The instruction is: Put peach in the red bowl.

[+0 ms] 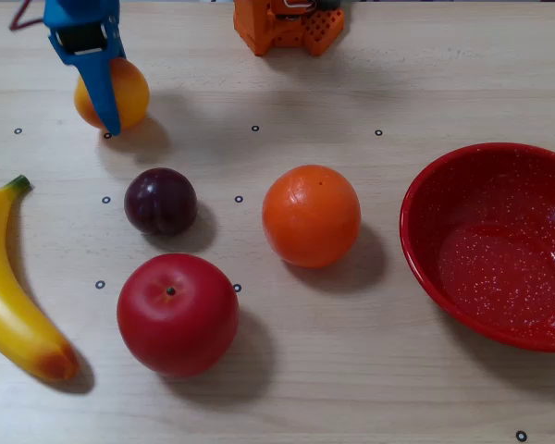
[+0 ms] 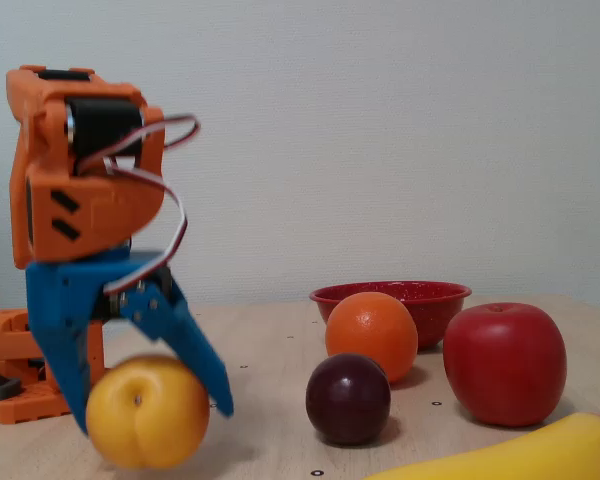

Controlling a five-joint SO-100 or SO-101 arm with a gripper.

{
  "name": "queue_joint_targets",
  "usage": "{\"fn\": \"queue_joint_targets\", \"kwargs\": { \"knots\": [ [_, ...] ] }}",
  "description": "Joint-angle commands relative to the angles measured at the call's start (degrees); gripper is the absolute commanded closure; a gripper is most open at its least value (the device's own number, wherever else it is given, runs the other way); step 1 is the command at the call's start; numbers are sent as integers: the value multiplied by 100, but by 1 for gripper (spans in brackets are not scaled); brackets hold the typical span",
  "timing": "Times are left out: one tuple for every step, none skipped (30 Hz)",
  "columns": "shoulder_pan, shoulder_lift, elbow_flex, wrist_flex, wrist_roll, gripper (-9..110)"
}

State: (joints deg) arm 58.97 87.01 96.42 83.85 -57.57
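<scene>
The blue gripper (image 2: 150, 415) is standing over the peach (image 2: 147, 412) with its two fingers spread partway and straddling the fruit, one on each side; in a fixed view the fingers are lying against the peach's flanks, and the fruit appears to be resting on the wooden table (image 1: 398, 370) or just above it, which cannot be told for sure. In a fixed view from above, the peach (image 1: 120, 92) is sitting at the top left, partly covered by the gripper (image 1: 106, 125). The red bowl (image 1: 499, 250) is lying empty at the right edge, well apart from the peach. Between them are sitting an orange (image 1: 312, 215), a dark plum (image 1: 160, 200) and a red apple (image 1: 177, 314), and a banana (image 1: 9, 287) is lying at the left edge.
</scene>
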Motion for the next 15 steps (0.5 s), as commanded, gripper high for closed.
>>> {"fn": "queue_joint_targets", "kwargs": {
  "knots": [
    [-18, 1028, -888, 457, 185, 102],
    [-18, 1063, -1055, 624, 220, 102],
    [-18, 1107, -1204, 791, 246, 102],
    [-35, 1143, -1362, 949, 272, 102],
    [-44, 1187, -1494, 1090, 281, 102],
    [-62, 1230, -1608, 1187, 308, 102],
    [-97, 1274, -1714, 1266, 325, 102],
    [-141, 1327, -1793, 1310, 352, 102],
    [-193, 1371, -1872, 1345, 396, 102],
    [-272, 1397, -1951, 1345, 483, 102],
    [-387, 1406, -2074, 1371, 589, 102],
    [-519, 1406, -2232, 1441, 694, 102],
    [-686, 1397, -2461, 1521, 879, 102],
    [-879, 1371, -2733, 1635, 1046, 102],
    [-1081, 1345, -3023, 1749, 1230, 102]
  ]
}}
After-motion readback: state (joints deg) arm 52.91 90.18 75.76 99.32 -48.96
